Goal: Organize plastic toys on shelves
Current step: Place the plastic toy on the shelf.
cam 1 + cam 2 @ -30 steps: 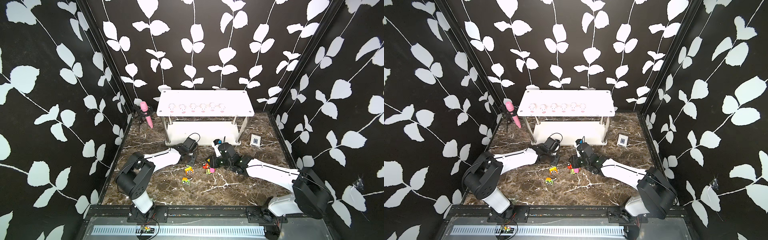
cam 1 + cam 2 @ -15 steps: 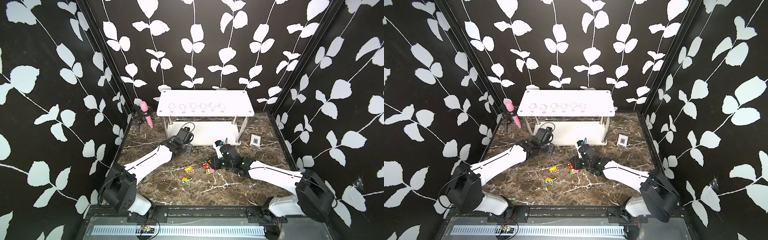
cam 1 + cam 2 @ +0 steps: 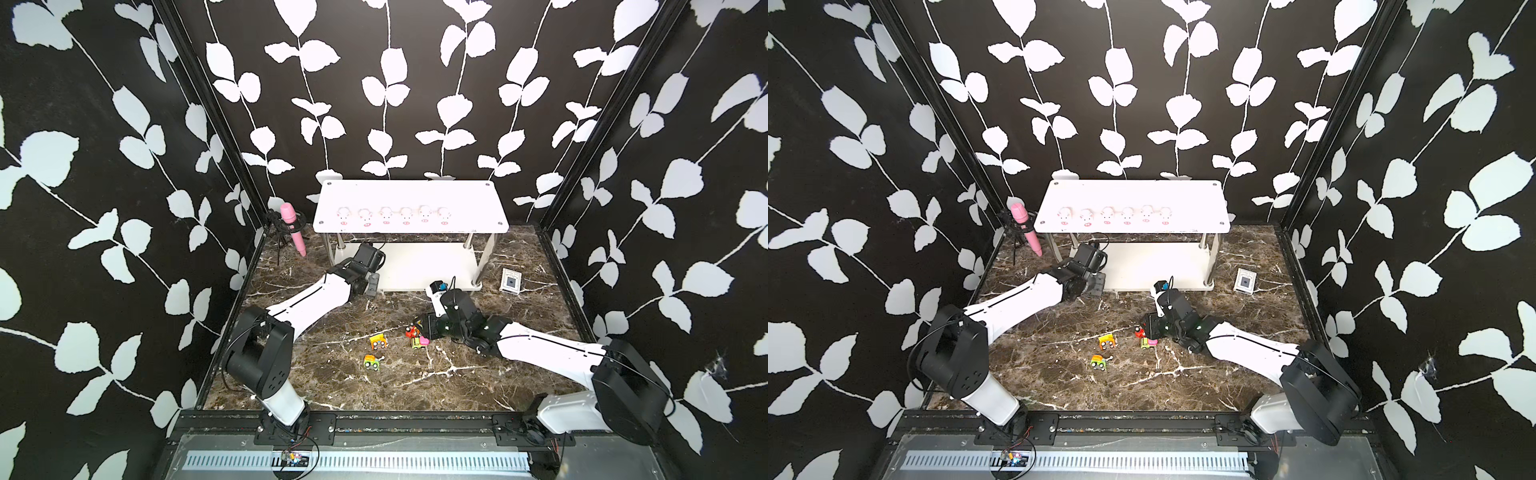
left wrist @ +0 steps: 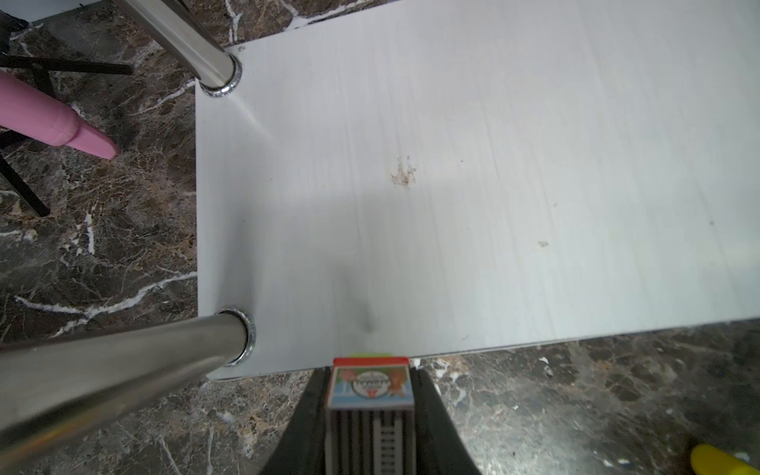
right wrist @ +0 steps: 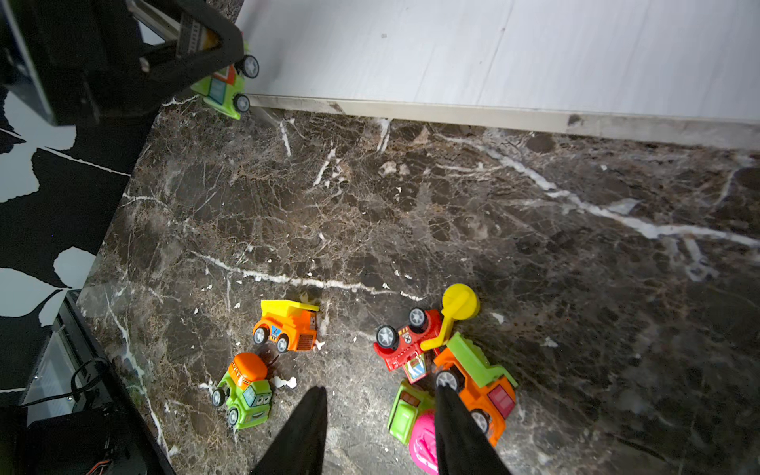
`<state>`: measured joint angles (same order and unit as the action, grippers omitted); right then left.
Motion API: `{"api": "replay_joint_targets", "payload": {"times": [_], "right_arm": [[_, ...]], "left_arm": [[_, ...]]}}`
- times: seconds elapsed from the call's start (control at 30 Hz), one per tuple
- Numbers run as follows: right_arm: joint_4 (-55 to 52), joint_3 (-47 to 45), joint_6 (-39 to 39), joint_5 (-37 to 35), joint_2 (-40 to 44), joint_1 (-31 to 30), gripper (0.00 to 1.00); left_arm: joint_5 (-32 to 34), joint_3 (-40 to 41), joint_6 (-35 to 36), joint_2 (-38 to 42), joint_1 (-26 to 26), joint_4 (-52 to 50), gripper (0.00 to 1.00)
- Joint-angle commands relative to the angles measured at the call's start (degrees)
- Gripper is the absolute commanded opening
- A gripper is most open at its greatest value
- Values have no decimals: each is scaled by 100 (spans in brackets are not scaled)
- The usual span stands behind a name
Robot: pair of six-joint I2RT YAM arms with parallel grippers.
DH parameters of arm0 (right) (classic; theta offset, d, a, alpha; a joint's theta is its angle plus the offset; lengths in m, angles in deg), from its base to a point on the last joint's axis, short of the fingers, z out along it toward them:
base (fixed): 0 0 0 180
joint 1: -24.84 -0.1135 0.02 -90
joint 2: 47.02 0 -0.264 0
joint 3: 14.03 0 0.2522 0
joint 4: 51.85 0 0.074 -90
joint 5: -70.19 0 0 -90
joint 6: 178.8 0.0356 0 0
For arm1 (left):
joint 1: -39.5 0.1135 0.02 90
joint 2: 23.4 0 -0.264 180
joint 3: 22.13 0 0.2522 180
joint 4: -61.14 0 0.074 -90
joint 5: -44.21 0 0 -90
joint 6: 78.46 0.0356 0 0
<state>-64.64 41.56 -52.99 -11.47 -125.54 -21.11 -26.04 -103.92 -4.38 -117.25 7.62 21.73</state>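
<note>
Left gripper (image 4: pixel 370 397): jaws clamped on the sides of a green truck (image 5: pixel 222 88), its stickered roof toward the wrist camera. In both top views the wrist body hides this toy, so only the wrist views show it. The truck sits at the front edge of the lower board (image 4: pixel 452 185) of the shelves (image 3: pixel 409 195), close to the front post (image 4: pixel 123 357) at the robot's left end. Whether its wheels touch the board cannot be told.

Right gripper (image 5: pixel 380 390): jaws apart, nothing clamped, low over the marble table (image 3: pixel 332 374). One fingertip (image 5: pixel 444 395) covers part of an orange truck with a green bed (image 5: pixel 481 370). A green-and-pink vehicle (image 5: pixel 407 415) lies just inside that finger, cut off at the edge of view. A red vehicle (image 5: pixel 405 341) with a yellow attachment appears to lie on its side, touching the orange truck. Apart from this cluster, beyond the other finger, stand an orange-and-yellow dump truck (image 5: pixel 288 325) and a green mixer (image 5: pixel 244 390).

Top board (image 3: pixel 1142 195): six pigs (image 3: pixel 386 215) in one row along its front.

Beside the shelves: a pink microphone (image 3: pixel 293 228) on a stand at the robot's left, and a card box (image 3: pixel 510 282) at its right.
</note>
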Motion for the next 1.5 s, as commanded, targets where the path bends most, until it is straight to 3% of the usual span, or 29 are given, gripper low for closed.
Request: {"api": "replay_joint_targets", "payload": {"times": [0.0, 0.87, 1.27, 1.47], "right_arm": [[163, -121, 40, 28, 67, 27, 45], [-40, 59, 49, 63, -194, 26, 44], [-52, 91, 49, 122, -260, 33, 44], [-36, 89, 57, 142, -289, 27, 44]], "left_arm": [[169, -182, -110, -27, 133, 128, 11], [-340, -810, -322, -1033, 630, 192, 14], [-430, -817, -280, -956, 630, 184, 40], [-411, -875, -218, -913, 626, 117, 46]]}}
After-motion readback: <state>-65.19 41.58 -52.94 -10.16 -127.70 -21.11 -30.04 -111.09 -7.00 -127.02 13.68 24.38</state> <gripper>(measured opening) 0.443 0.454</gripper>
